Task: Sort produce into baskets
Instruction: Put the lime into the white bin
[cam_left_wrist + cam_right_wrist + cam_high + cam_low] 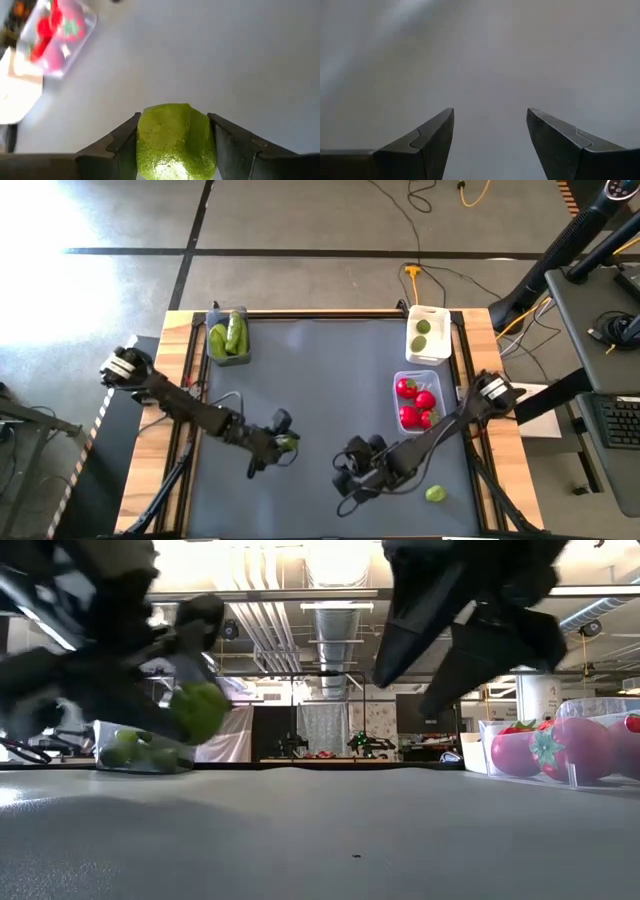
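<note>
Clenching a small round yellow-green lime [175,142], the left tool [172,150] carries it above the worktop; next, reach the white rectangular bin [428,333]. Right tool [490,145] gapes, empty.

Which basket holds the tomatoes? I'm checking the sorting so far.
The clear plastic basket by the table's right edge holds the tomatoes. The dark grey basket holds cucumbers; the white basket holds limes.
</note>
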`<state>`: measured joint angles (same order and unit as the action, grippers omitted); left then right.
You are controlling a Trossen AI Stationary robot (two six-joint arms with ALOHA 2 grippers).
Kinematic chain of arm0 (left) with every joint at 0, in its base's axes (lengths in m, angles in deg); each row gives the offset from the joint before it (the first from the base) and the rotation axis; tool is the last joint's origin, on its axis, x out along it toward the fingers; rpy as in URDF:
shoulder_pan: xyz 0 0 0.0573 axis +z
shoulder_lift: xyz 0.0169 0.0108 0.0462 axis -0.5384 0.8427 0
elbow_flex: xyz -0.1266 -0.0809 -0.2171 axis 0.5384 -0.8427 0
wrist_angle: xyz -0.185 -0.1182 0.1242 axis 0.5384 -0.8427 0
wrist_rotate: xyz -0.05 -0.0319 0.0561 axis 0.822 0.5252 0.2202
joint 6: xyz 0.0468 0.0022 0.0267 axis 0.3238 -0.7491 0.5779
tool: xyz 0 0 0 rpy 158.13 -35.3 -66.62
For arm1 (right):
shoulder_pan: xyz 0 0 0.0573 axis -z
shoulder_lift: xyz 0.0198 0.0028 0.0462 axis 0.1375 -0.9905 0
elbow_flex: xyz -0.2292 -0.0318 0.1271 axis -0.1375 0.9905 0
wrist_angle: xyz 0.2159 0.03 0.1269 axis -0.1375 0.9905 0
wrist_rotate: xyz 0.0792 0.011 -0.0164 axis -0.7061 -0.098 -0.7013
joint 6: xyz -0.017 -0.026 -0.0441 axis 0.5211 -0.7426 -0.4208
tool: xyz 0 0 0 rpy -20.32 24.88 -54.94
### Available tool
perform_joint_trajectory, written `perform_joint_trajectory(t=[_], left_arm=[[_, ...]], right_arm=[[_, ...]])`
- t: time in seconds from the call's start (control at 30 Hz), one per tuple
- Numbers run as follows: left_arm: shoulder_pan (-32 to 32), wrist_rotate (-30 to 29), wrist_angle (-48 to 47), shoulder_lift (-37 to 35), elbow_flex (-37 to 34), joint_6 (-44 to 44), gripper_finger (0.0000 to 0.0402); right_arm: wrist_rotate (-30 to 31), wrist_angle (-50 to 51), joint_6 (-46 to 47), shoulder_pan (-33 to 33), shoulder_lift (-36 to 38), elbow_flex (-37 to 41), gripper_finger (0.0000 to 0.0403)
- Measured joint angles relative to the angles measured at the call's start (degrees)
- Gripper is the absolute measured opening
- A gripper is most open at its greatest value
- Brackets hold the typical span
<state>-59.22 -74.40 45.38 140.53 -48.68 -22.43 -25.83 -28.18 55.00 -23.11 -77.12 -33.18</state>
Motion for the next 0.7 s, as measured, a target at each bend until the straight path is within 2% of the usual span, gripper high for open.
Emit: perform_joint_trajectory(t=[0.1, 0.27, 0.4, 0.5, 0.7], left_arm=[[4.71, 5.84, 3.10, 2.30, 0.60, 4.27, 0.0189], [12.15, 13.28, 4.38, 7.01, 1.66, -0.78, 0.0189], [16.73, 21.83, 5.74, 10.65, 3.09, -2.09, 0.0192], [18.24, 26.02, 3.26, 11.82, 4.83, -2.93, 0.0209], [17.92, 25.78, -10.03, 10.86, 7.88, -9.09, 0.0266]], right_arm=[[-1.30, -2.31, 1.52, -1.23, -1.13, 0.00, 0.0244], [0.12, -0.66, -1.34, -1.15, -1.34, 0.00, 0.0241], [3.10, 1.18, -9.79, 0.09, 0.13, 0.00, 0.0241], [2.35, 1.72, -15.88, 2.05, 1.15, 0.00, 0.0247], [2.04, -4.99, -41.34, 6.16, 1.43, 0.00, 0.0272]])
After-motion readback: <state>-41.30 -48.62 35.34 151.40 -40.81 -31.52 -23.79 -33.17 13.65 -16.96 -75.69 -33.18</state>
